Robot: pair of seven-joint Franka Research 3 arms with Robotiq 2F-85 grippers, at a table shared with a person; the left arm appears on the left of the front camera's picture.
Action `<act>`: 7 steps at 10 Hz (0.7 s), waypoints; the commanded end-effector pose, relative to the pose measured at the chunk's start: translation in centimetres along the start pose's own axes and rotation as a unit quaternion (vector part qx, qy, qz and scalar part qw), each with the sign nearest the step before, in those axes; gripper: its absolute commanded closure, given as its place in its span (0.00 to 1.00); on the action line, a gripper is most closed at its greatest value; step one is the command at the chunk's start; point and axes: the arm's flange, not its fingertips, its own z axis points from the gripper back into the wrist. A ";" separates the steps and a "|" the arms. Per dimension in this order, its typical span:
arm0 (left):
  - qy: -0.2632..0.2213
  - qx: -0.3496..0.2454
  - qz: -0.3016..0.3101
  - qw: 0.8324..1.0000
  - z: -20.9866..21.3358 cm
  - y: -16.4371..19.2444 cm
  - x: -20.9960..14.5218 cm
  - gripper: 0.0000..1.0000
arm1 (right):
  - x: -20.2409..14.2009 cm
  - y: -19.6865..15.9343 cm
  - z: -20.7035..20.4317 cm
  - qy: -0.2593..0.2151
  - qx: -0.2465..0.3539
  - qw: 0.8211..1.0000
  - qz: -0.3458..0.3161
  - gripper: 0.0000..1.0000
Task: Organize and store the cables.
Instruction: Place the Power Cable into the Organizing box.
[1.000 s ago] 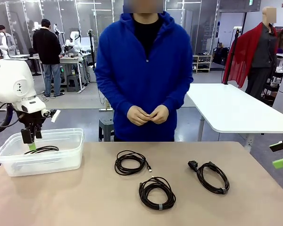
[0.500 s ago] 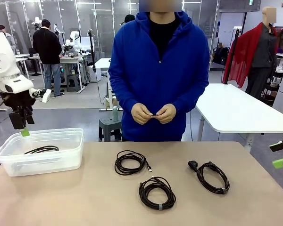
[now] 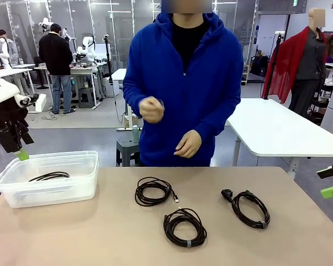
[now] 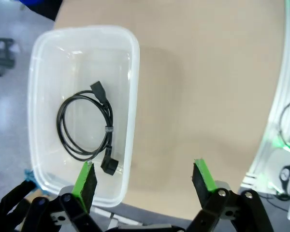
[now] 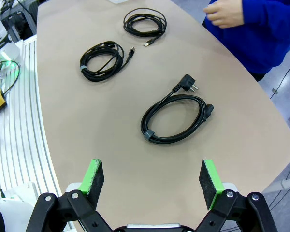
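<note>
We see the left gripper [image 4: 143, 167] hanging in the air above the far left end of a clear plastic bin [image 3: 51, 192], its jaws spread wide and empty. The bin stands on the left side of the table [image 3: 100, 235]. One cable [image 4: 86, 127] lies flat on its floor, a thin black coil tied with a small band, with a plug at each loose end.

Three more cables lie out on the bare tabletop, apart from each other:
- A thin coil [image 3: 152, 192] sits near the middle of the table, with a small connector trailing off to its right.
- A thicker coil [image 3: 184, 227] lies nearer to the robot, just right of the first, with a pale band on its near side.
- A banded coil with an angled mains plug [image 3: 248, 208] lies farther right.

The right gripper [image 5: 151, 166] is off the right edge of the table, released and holding nothing. Its camera looks across the tabletop, and the plug coil is the closest cable to it.

At the far side stands a person in a blue hooded top, with one hand [image 3: 151, 110] raised in a loose fist at chest height and the other hand [image 3: 187, 145] lower, above the table's far edge.
</note>
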 end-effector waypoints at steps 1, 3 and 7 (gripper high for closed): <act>-0.042 0.032 -0.005 0.999 1.6 -2.5 -1.5 0.00 | 0.1 -0.1 0.1 -0.009 -0.001 1.000 0.001 0.00; -0.078 0.048 -0.001 0.996 3.2 -4.2 -3.5 0.00 | 0.1 -0.1 0.1 -0.009 -0.001 1.000 0.001 0.00; -0.129 0.057 0.019 0.990 4.1 -4.7 -5.9 0.00 | 0.1 -0.1 0.1 -0.009 -0.001 1.000 0.001 0.00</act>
